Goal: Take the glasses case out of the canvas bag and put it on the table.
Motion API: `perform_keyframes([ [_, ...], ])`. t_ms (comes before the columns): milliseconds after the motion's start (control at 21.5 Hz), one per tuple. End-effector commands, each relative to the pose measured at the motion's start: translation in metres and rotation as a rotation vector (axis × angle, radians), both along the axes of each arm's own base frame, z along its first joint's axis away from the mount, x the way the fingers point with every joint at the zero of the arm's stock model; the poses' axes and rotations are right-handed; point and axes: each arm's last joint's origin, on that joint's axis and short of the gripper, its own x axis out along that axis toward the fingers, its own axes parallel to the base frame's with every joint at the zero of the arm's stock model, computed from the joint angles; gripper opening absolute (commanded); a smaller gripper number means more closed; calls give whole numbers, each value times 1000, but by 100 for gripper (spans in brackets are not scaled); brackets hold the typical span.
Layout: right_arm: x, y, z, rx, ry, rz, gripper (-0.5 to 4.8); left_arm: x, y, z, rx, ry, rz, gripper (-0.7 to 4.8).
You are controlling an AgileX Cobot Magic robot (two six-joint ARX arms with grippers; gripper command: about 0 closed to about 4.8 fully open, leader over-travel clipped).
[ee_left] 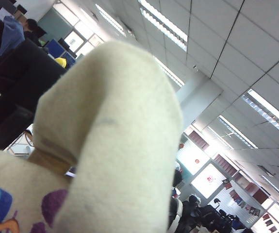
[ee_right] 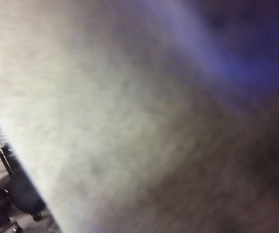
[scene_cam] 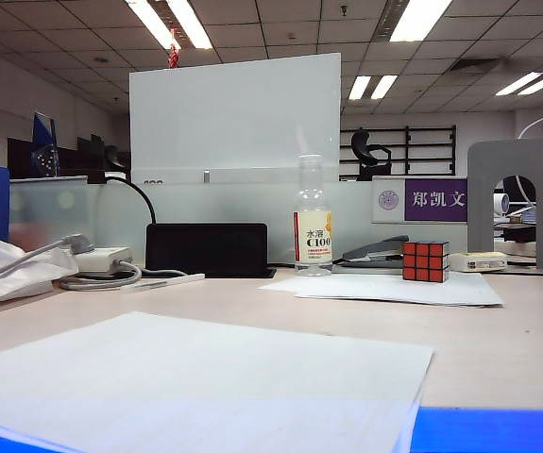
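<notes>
The off-white canvas bag (ee_left: 110, 145) fills both my wrist views, my left jaws clenched out of sight, my right jaws unreadable in blur; a blue smear (ee_right: 246, 58) may be the glasses case. Gripping blind, I judge I could snag cloth above the beige table (scene_cam: 498, 349), in a strip-lit office

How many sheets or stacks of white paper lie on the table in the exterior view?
2. One large paper stack lies near the camera at the front of the table. A smaller paper sheet lies farther back, under the Rubik's cube. Others may be hidden.
</notes>
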Motion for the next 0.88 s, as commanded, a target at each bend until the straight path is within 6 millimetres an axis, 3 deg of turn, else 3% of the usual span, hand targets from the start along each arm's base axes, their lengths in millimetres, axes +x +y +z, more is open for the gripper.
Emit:
perform_keyframes([
  [46, -3, -1, 6, 20, -35, 14, -6, -5, 4, 5, -17, -47, 0, -6],
  [186, -4, -1, 3, 0, -5, 48, -6, 2, 10, 5, 59, -204, 172, -6],
  [279, -3, 0, -7, -57, 85, 70, -6, 22, 27, -1, 169, -273, 317, -3],
  [325, -5, 0, -9, -81, 93, 66, -6, 29, 30, -7, 228, -272, 348, 15],
  [372, -6, -1, -12, -104, 96, 61, -6, 39, 37, -13, 288, -246, 388, 81],
  [418, -5, -1, -14, -116, 105, 53, -6, 47, 44, -21, 349, -197, 413, 103],
  [697, -2, -4, -33, -259, 133, -66, -6, 80, 35, -80, 846, -46, 490, 135],
  [883, 2, -4, -44, -340, 164, -126, -6, 103, 27, -105, 962, 35, 499, 134],
])
